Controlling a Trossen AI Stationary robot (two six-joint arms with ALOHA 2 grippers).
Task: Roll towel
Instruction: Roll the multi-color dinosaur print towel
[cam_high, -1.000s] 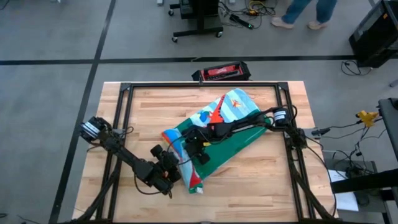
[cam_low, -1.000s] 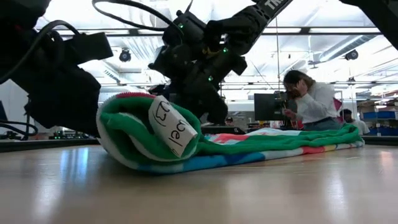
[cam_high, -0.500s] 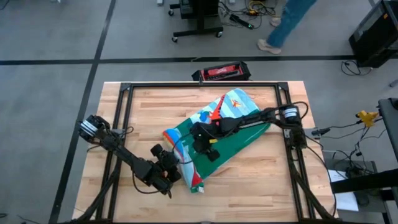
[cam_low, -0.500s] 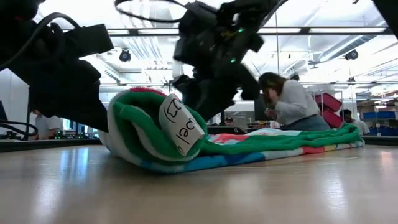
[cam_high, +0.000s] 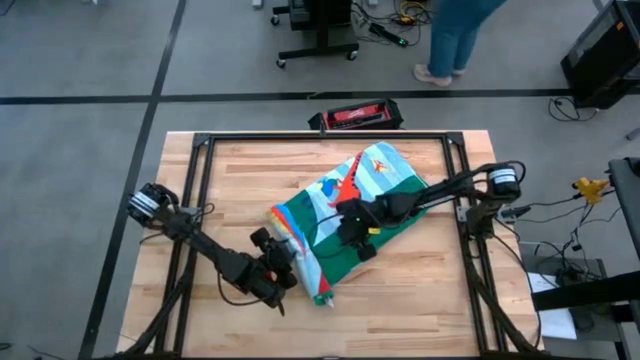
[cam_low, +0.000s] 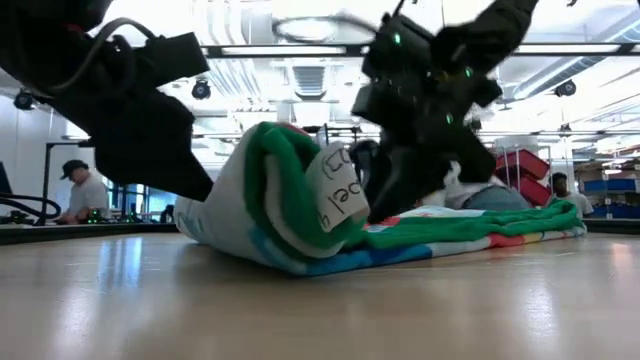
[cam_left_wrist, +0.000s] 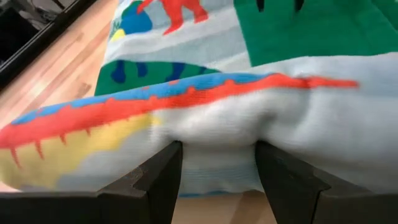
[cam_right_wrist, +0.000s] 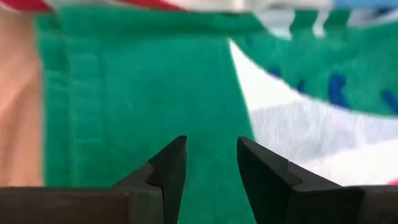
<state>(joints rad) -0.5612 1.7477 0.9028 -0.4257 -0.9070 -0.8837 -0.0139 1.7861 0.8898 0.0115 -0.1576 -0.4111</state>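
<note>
We see the towel (cam_high: 345, 215), soft terry with a green border, lying half rolled on the wooden worktop (cam_high: 240, 180). Our left end effector (cam_left_wrist: 214, 177) pushes its spread fingers against the thick roll. Only the low view shows the white label (cam_low: 338, 195). Our right end effector (cam_right_wrist: 208, 165) hovers over flat green cloth, fingers parted, gripping nothing.

Towel (cam_high: 345, 205) lay diagonally mid-table, partly rolled: thick roll at near end, white label showing, far part flat, green border, dinosaur print.
</note>
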